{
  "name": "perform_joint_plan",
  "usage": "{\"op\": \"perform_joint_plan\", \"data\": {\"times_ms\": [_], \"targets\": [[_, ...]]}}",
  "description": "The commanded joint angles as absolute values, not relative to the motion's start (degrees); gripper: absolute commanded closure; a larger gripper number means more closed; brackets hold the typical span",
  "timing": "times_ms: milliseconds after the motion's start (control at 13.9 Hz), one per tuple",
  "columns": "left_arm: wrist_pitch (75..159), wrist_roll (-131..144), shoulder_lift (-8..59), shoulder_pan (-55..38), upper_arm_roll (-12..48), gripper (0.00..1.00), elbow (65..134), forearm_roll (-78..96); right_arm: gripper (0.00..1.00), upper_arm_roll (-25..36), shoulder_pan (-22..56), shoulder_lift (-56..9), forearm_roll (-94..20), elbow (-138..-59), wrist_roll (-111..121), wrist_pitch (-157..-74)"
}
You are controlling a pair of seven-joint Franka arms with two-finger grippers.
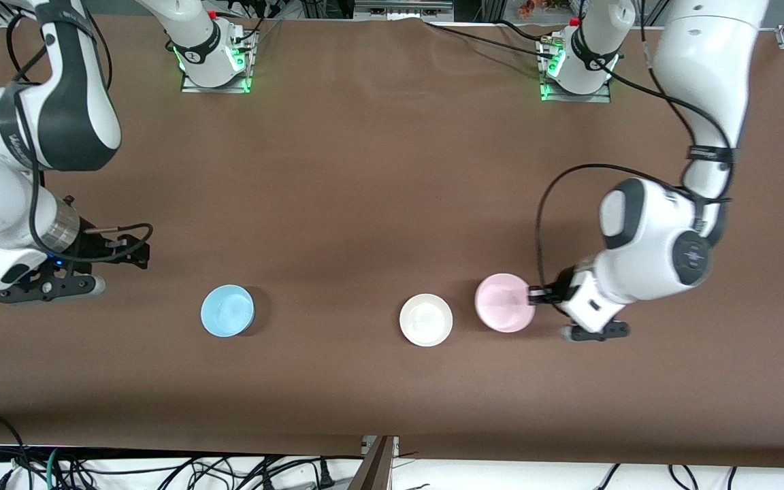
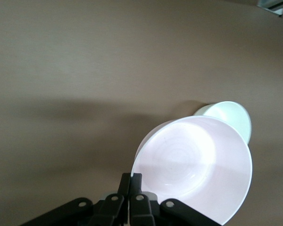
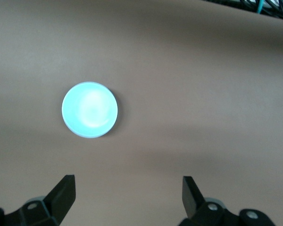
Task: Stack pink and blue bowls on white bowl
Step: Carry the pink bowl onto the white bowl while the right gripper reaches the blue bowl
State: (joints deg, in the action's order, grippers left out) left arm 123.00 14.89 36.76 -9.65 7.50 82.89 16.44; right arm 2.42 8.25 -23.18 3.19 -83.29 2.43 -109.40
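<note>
The left end effector (image 1: 533, 295) pinches the rim of the pink bowl (image 1: 505, 303), its fingers (image 2: 130, 184) closed thin on the edge; the bowl sits tilted, up off the surface (image 1: 378, 190), just beside the white bowl (image 1: 426, 320) toward the left arm's end. The white bowl rests on the surface. The blue bowl (image 1: 227, 310) lies well apart, toward the right arm's end. The right end effector (image 1: 48, 287) moves above the surface near that end, fingers (image 3: 63, 194) spread wide and holding nothing.
</note>
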Motion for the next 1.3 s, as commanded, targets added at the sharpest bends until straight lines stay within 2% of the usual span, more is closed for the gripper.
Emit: {"op": "perform_joint_plan", "data": {"times_ms": [0,216,577,649,722,1010,1227], "targets": [[126.46,20.02,40.86,-14.04,6.86,1.0,78.85,17.23,0.0,1.24,7.91,-30.56,2.47,-83.14,5.78,-117.22],[128.14,24.95,44.72,-17.48,6.77,1.0,74.28,16.88,0.0,0.97,8.26,-37.68,-9.38,-83.06,6.15,-122.94],[131.56,27.33,47.72,-20.21,6.59,1.0,73.13,14.95,0.02,0.97,9.05,-45.25,-6.77,-82.79,6.86,-133.4],[132.01,27.42,47.9,-20.21,6.68,1.0,73.21,14.59,0.05,1.05,9.14,-46.22,-6.68,-82.79,6.94,-134.72],[132.01,27.42,48.16,-20.3,6.68,1.0,73.21,14.07,0.11,1.05,8.97,-46.84,-6.77,-82.79,7.2,-135.43],[132.01,27.42,48.87,-20.92,6.77,1.0,73.83,13.71,0.58,1.05,8.26,-47.64,-6.94,-82.79,7.12,-135.35],[132.01,27.33,49.13,-21.01,6.68,1.0,74.0,13.62,0.82,1.14,7.38,-47.64,-7.47,-82.79,6.94,-135.09]]}}
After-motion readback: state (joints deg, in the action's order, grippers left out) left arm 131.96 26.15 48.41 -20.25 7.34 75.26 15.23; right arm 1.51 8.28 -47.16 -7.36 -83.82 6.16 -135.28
